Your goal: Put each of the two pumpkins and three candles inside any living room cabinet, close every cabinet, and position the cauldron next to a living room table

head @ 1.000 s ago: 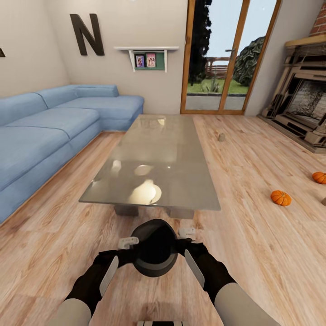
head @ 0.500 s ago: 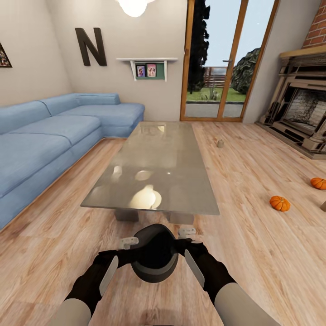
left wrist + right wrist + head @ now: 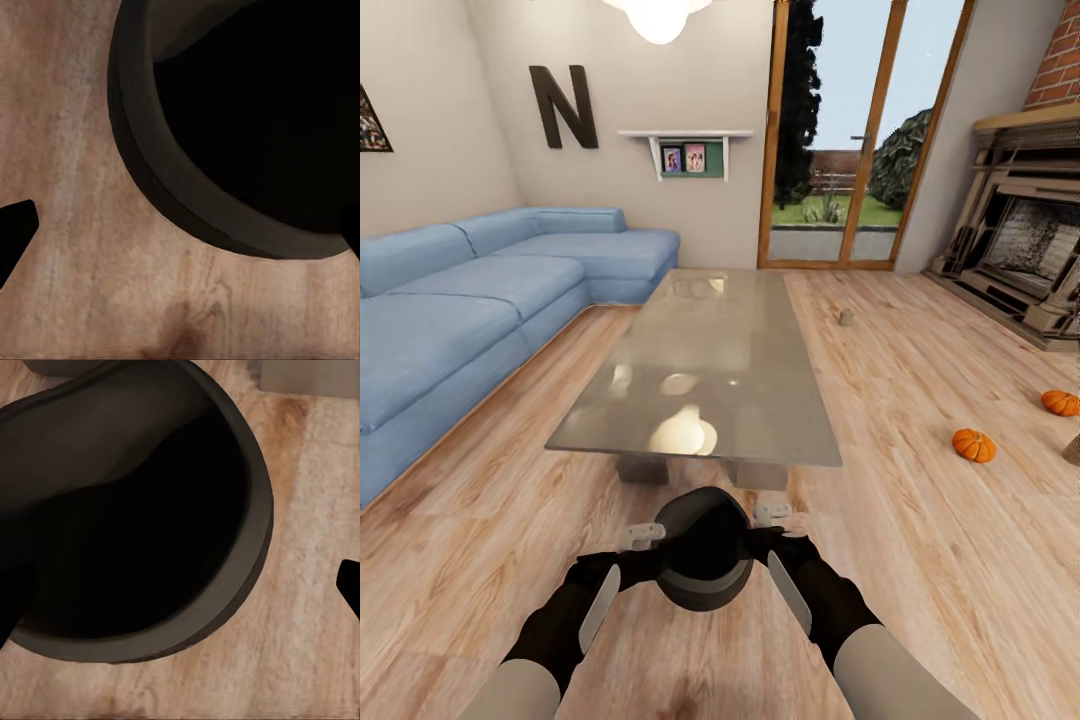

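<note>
The dark-grey cauldron [image 3: 702,560] stands upright just off the near end of the glossy grey table [image 3: 705,370], between my two arms. My left gripper [image 3: 650,545] and right gripper [image 3: 765,530] flank its rim. In each wrist view the fingers [image 3: 13,234] [image 3: 351,585] sit wide apart, astride the cauldron wall [image 3: 172,202] [image 3: 225,615] and not pinching it. Two orange pumpkins [image 3: 973,445] [image 3: 1060,402] lie on the floor to the right. One candle [image 3: 847,317] stands past the table, and another candle [image 3: 1074,447] is cut by the right edge. The cabinet is out of view.
A blue corner sofa [image 3: 470,310] runs along the left. Glazed wooden doors [image 3: 840,150] are at the back. The ornate fireplace [image 3: 1030,250] stands at the right. Open plank floor [image 3: 920,560] lies between the table and the pumpkins.
The head view has tilted up slightly, so the ceiling lamp now shows. The cauldron keeps its place by the table and both arms hold their pose.
</note>
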Robot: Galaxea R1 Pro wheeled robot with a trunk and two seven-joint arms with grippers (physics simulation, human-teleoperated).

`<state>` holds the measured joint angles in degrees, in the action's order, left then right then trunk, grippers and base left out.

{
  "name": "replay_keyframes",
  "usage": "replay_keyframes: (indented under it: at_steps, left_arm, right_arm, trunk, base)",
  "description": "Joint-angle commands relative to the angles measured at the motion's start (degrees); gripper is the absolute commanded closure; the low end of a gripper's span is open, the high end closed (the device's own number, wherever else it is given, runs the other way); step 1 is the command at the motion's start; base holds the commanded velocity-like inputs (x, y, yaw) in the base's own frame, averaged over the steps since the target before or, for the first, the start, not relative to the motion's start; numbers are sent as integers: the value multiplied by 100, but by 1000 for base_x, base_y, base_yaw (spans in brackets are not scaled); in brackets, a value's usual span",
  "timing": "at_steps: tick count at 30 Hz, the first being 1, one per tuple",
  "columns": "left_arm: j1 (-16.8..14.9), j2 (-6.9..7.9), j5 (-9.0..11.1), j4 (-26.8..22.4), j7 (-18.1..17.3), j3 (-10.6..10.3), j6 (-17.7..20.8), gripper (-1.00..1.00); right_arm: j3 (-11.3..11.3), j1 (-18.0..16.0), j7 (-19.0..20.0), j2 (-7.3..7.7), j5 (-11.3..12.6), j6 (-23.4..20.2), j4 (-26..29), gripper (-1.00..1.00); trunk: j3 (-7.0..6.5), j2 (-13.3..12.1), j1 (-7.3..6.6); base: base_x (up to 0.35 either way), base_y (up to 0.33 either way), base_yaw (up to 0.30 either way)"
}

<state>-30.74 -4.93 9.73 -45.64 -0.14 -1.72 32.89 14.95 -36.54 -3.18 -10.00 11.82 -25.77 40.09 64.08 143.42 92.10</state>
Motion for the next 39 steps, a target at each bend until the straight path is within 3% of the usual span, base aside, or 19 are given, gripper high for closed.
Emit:
replay_keyframes:
  at_steps: [1,30,39]
  left_arm:
    - [0,1,34,-7,5,-3,27,-100]
    - [-1,1,29,-12,5,-4,25,-100]
    - [-3,-8,29,-13,11,-20,42,-100]
  right_arm:
    - [8,-2,-33,0,48,-24,7,-100]
    - [8,1,-33,0,48,-23,7,-100]
    - [8,2,-33,0,48,-20,7,-100]
  trunk:
    - [-2,2,-4]
    - [-144,2,-4]
    - [-346,-10,-27]
  base:
    - [-268,68,0]
    - [-124,18,-68]
    - [-1,0,-7]
